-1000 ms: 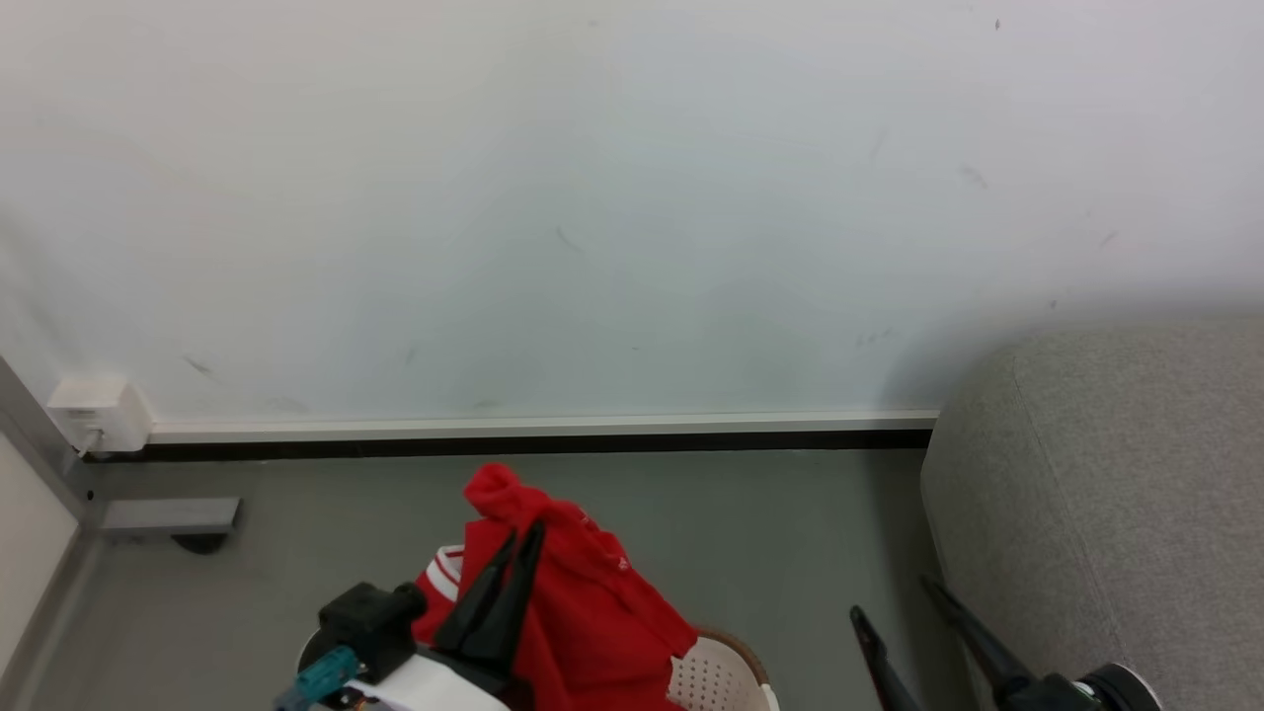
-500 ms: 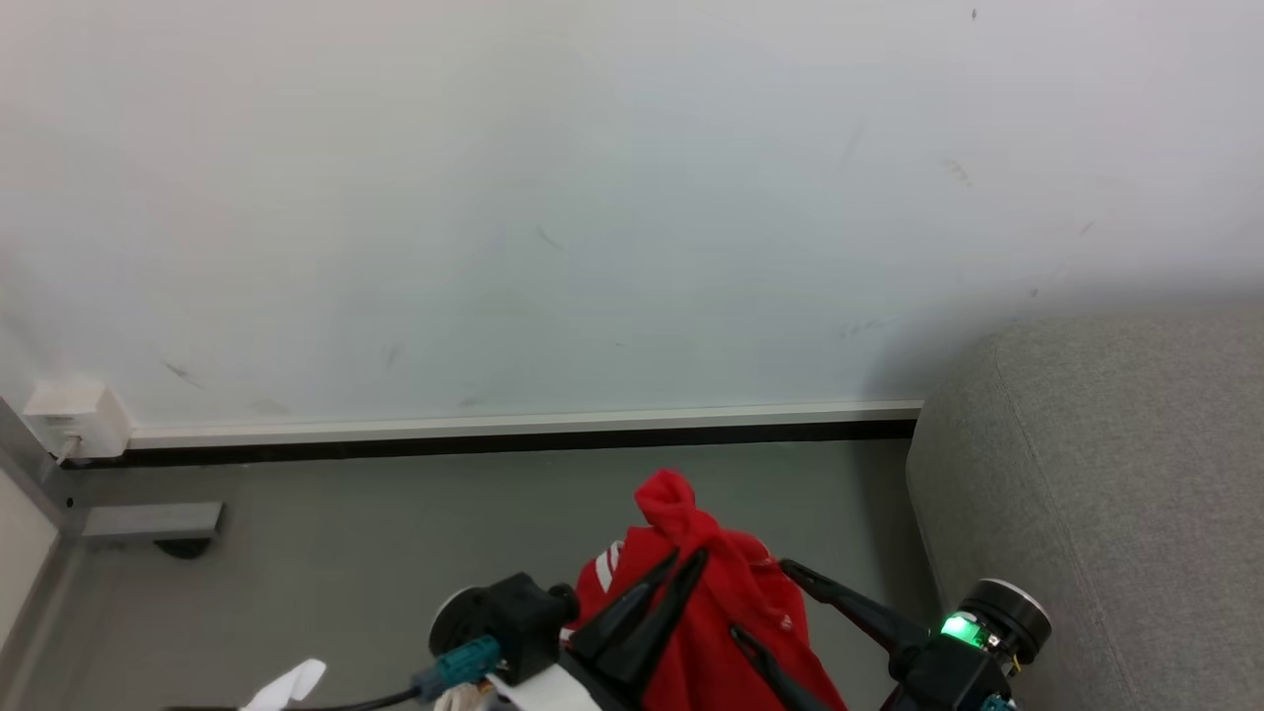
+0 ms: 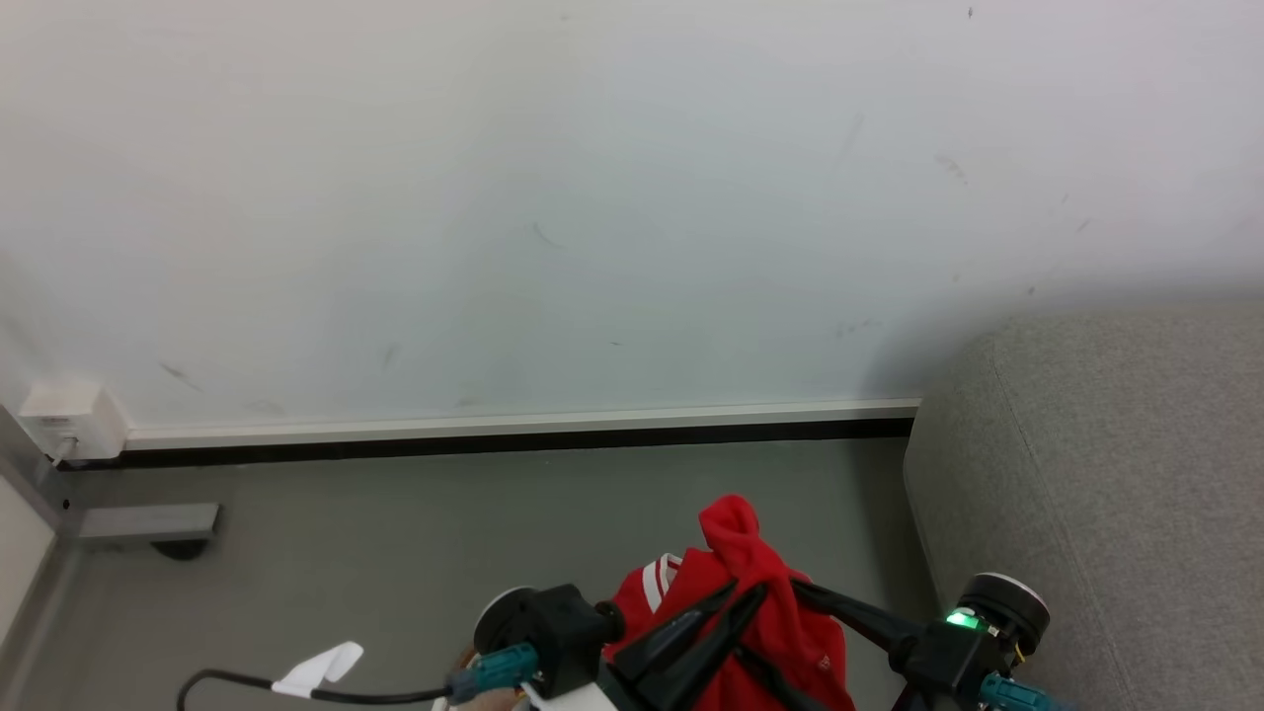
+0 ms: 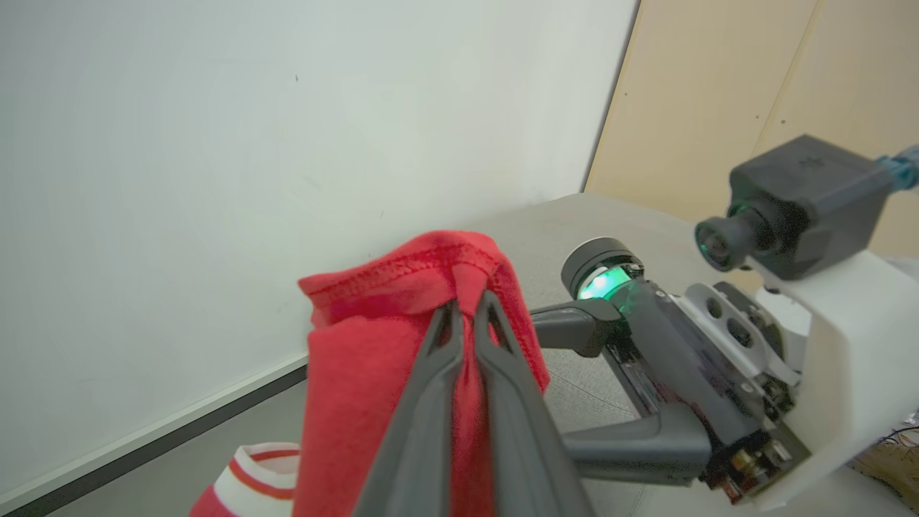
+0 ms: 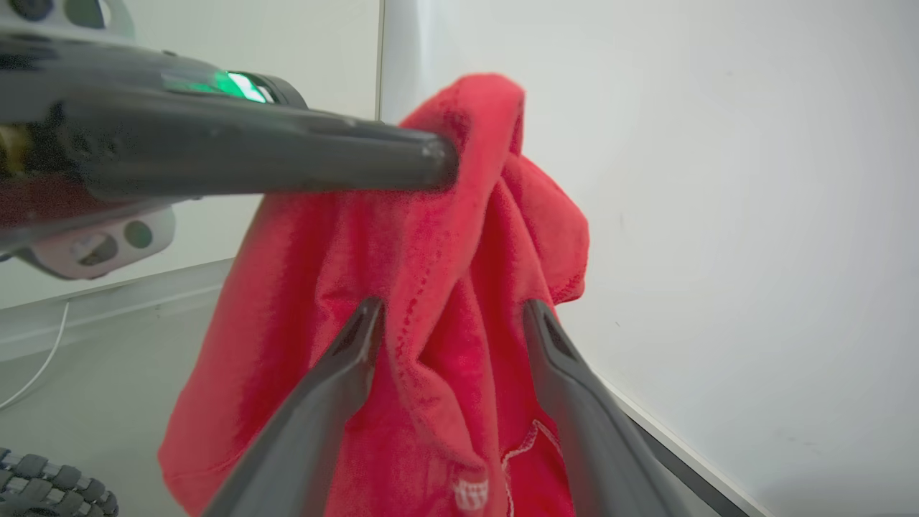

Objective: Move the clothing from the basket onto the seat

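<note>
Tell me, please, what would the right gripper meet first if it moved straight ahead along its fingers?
Most likely the red garment: it hangs from the shut left gripper, directly before the open right gripper. The white wall lies farther behind.

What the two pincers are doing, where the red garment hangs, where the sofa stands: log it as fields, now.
clothing: red, bunched, hanging above the floor, not on the seat
left pincer: shut on the clothing's top fold
right pincer: open, fingers either side of the hanging fabric
seat: grey sofa at the robot's right, against the wall
task status: garment lifted, not yet placed
</note>
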